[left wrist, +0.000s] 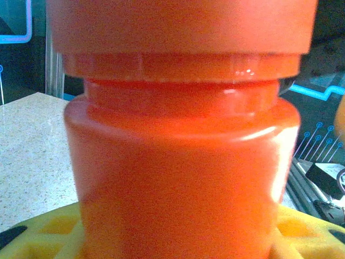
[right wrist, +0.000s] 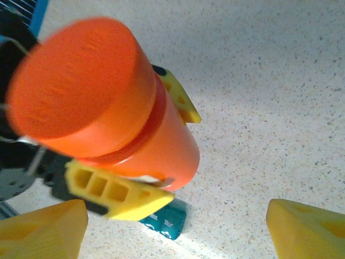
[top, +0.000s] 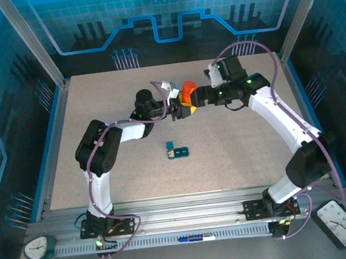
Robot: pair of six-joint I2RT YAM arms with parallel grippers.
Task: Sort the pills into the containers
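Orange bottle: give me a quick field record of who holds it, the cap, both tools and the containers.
bottle: orange bottle, cap on
held by: left tool, yellow fingers on either side of the body
right tool: open, facing the cap, its fingers clear of the bottle
containers: teal strip lying on the table, nearer the arm bases than the bottle, untouched

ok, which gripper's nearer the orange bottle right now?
Left. The left gripper has its yellow fingers clamped on both sides of the orange bottle. The right gripper is open off the cap end, fingers spread clear of it.
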